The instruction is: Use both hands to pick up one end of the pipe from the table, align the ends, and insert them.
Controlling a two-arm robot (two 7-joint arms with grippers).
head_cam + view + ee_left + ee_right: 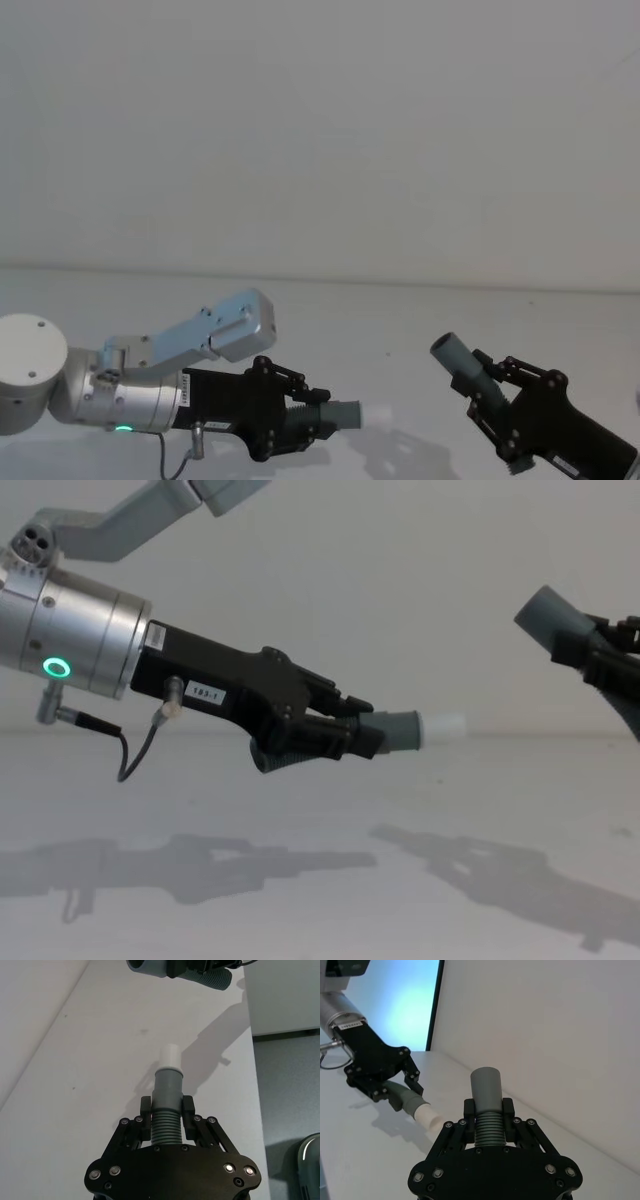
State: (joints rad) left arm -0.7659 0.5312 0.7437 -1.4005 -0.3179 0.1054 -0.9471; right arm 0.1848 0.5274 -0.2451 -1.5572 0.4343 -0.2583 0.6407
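While left claw (322, 413), right claw (478, 380) clamp pipe (346, 412) | table (400, 330) white | wall (300, 120) plain

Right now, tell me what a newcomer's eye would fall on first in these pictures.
The left claw, past a green ring light, grips the white-tipped hose piece, stub aimed toward the right arm. Opposite, the right claw grips the open-mouthed hose piece, its mouth angled upward; the two ends hang apart above the table, not yet joined.
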